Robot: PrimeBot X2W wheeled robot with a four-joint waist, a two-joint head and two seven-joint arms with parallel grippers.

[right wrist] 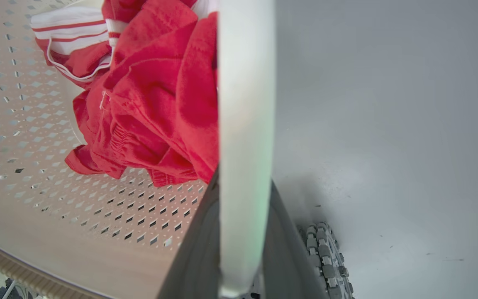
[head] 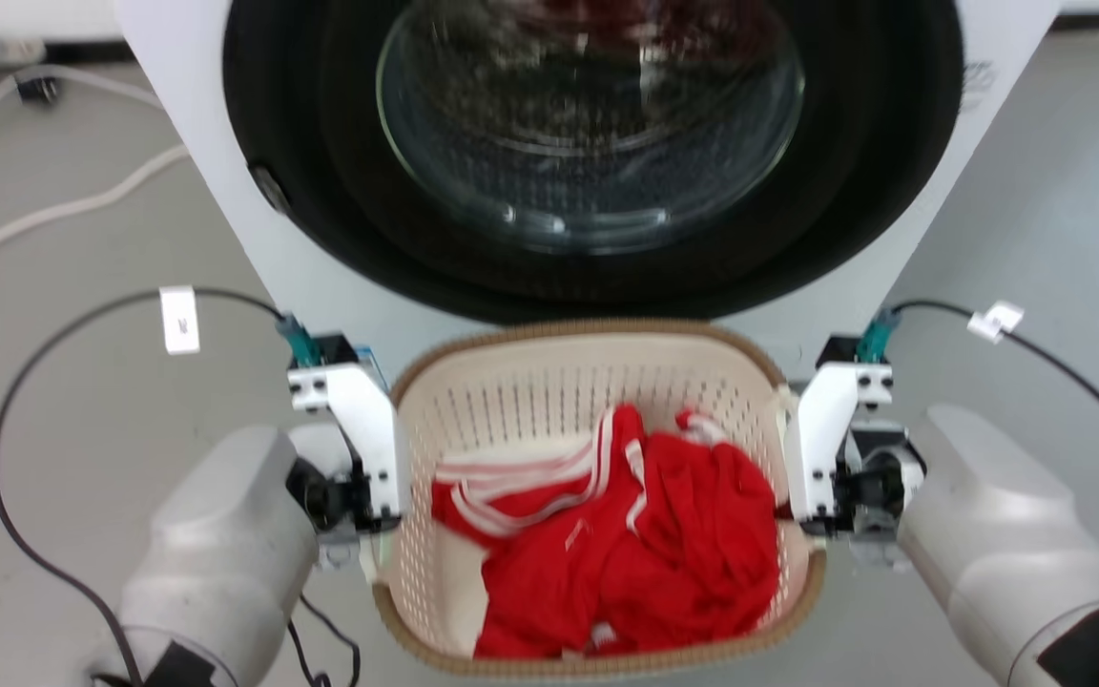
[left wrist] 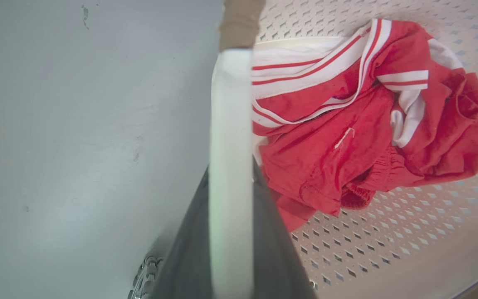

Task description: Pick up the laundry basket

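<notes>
Before the washer (head: 321, 277), left gripper (head: 373, 510) and right gripper (head: 809, 506) each clench a handle (left wrist: 230, 124) of the laundry basket (head: 511, 401); raising both evenly should keep it level.

The head camera is looking steeply down; the wrist cameras, close at opposite sides, are sharing the inside of the cream perforated plastic basket (head: 511, 405).

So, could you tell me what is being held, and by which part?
The laundry basket: left gripper and right gripper each clamp a white loop handle at its sides.
</notes>
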